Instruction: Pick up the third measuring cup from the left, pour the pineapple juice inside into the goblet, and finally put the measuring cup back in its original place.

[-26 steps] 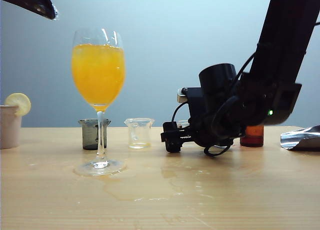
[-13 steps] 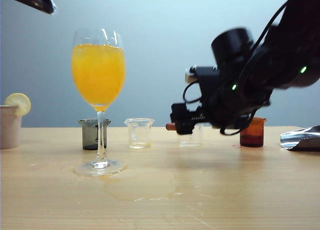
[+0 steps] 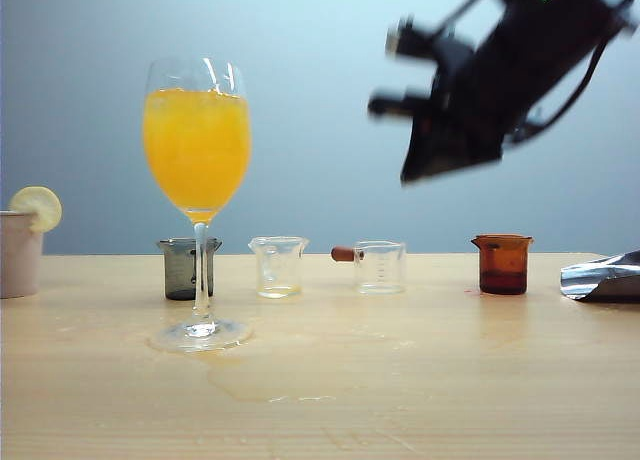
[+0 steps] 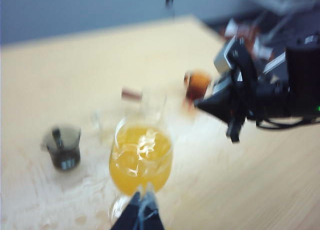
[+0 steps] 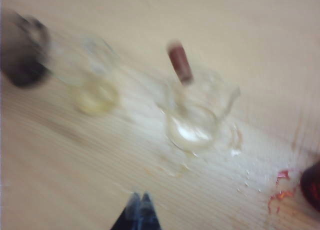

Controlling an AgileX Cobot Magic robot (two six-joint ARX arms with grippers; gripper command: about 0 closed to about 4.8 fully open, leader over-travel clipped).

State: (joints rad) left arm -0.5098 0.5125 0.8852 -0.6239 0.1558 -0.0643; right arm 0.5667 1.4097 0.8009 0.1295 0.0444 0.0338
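The third measuring cup, clear with a brown stub handle, stands on the table between a clear flared cup and an amber cup. It looks almost empty, and I cannot make out the pineapple juice in it. The goblet stands at the left, filled with orange drink. My right gripper hangs blurred, high above the cups, and it is shut on nothing. My left gripper hovers up to the left of the goblet with its fingers together.
A grey cup stands behind the goblet's stem. At the far left, a pale cup carries a lemon slice. Silver foil lies at the right edge. Spilled liquid wets the tabletop, with red stains near the amber cup.
My right gripper has left the third cup's handle, swung up and to the right, and shut. The cup stays on the table. The left arm's dark tip has left the exterior view's top corner.
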